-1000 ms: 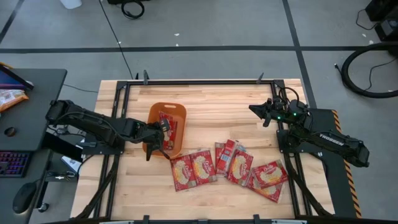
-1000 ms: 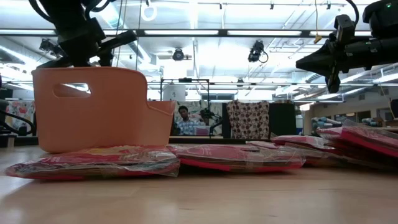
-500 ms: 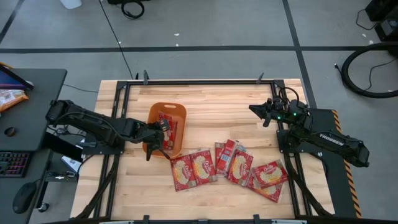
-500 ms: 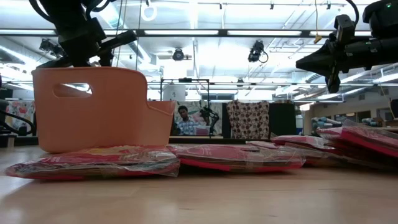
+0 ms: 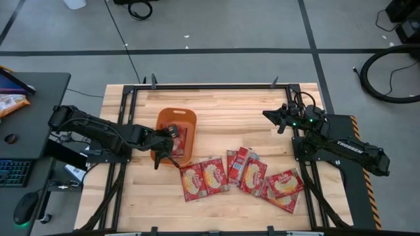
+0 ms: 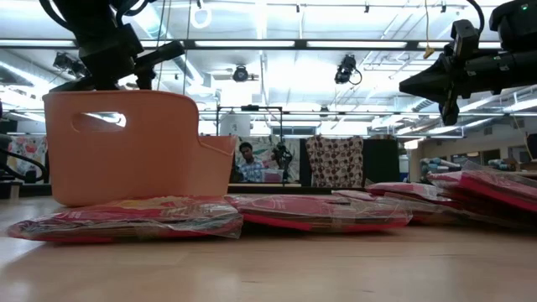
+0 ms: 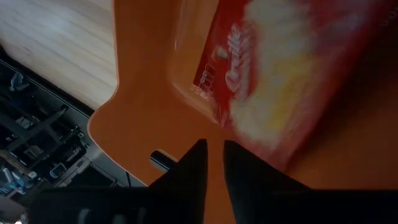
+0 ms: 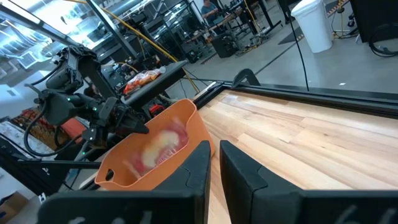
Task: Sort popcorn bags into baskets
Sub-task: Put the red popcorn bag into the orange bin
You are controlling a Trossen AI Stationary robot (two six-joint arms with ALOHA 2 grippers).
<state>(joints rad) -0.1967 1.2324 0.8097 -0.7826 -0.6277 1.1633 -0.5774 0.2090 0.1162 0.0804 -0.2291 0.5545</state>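
The orange basket [image 5: 186, 117] stands on the table's left half; it also shows in the low view [image 6: 126, 147] and the right wrist view [image 8: 186, 134]. One red popcorn bag [image 5: 178, 139] lies inside it [image 7: 267, 81]. Several more popcorn bags [image 5: 246, 172] lie flat on the table near its near edge [image 6: 319, 210]. My left gripper [image 5: 170, 133] hovers over the basket's inside, opening [image 7: 212, 155], just short of the bag. My right gripper [image 5: 266, 115] waits shut above the table's far right [image 8: 213, 162].
Bare wood lies between the basket and my right arm [image 5: 236, 118]. The loose bags overlap one another in a row from the basket's near corner toward the table's right [image 5: 283, 185]. A desk with a keyboard stands left of the table [image 5: 20, 118]. A person sits far behind [image 6: 247, 159].
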